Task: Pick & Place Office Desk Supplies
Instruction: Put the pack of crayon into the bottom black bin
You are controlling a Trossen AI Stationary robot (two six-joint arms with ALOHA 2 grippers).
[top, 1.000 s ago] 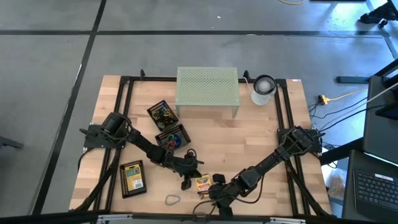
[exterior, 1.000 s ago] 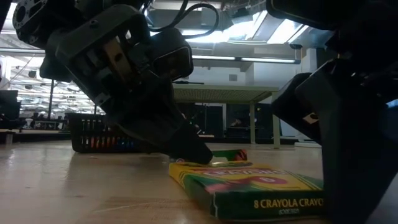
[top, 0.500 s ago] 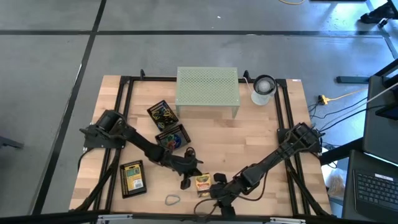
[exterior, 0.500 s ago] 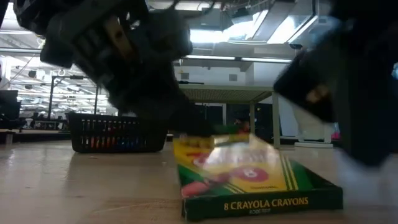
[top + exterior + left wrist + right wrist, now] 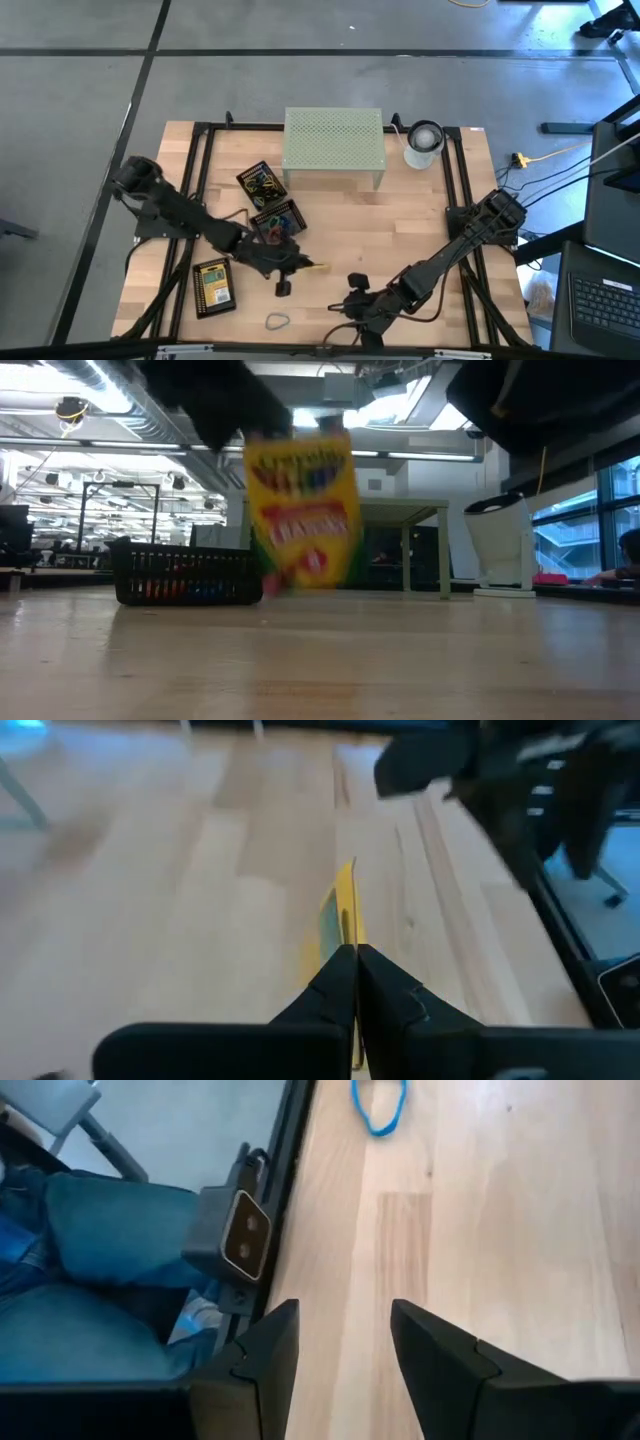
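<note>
On the wooden table [image 5: 420, 220], going L to R from the high view: a second crayon box [image 5: 212, 286] lies flat near the front L edge, w/ a blue rubber-band loop [image 5: 277, 321] on the wood a bit to its R, near the front edge. Just behind those sit two black mesh trays [image 5: 258, 180] w/ coloured bits inside, one behind the other, both L of centre.

The left gripper [image 5: 303, 264] is at about mid-table, just in front of the nearer tray. Its jaws are pinched fully together on the thin edge of a yellow-green crayon box [image 5: 303, 510]; left wrist view shows the box edge-on, clamped betw. the two fingertips [image 5: 338, 970]. Low view has the box hanging upright, clear of the tabletop, slightly blurred, w/ a mesh tray to its L in that view.

Back centre: pale green perforated riser [image 5: 333, 146], and a white-grey cylinder [image 5: 424, 143] beside it to the R.

The right gripper [image 5: 362, 312] is low near the front edge, R of centre, jaws spread apart and holding nothing. In its wrist view a blue rubber-band loop [image 5: 379, 1106] lies on the wood ahead of the fingers, and a person's blue-clad legs show beyond the table edge.
</note>
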